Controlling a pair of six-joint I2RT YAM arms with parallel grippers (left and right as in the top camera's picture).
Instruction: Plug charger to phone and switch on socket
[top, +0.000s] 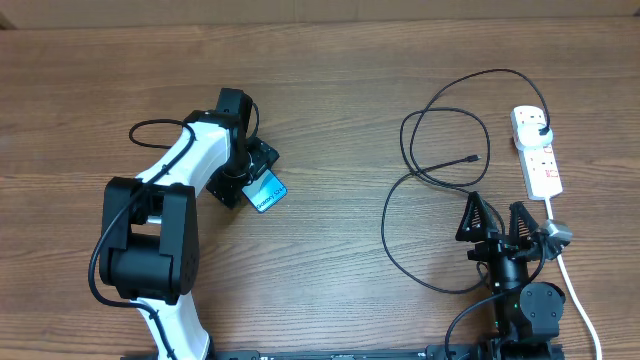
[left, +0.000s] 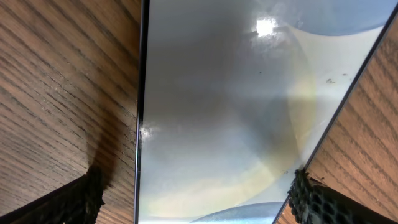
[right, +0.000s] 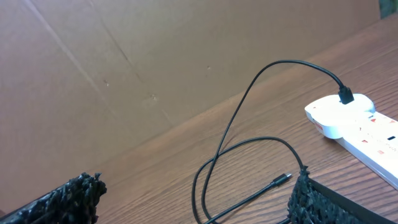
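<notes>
Straddling the phone at the desk's left, your left end effector is spread, probably to steady it, while your right end effector, also spread, hangs near-right by the charger tip, socket beyond.

free: mid table | obstacle: charger loops beside socket

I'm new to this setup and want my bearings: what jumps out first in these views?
The blue-screened phone lies left of centre, half hidden under the open left gripper; its glossy screen fills the left wrist view. On the right, the black charger sprawls in loops, plugged into the white socket, its small tip lying free. The right gripper sits open near the bottom edge, holding nothing.
</notes>
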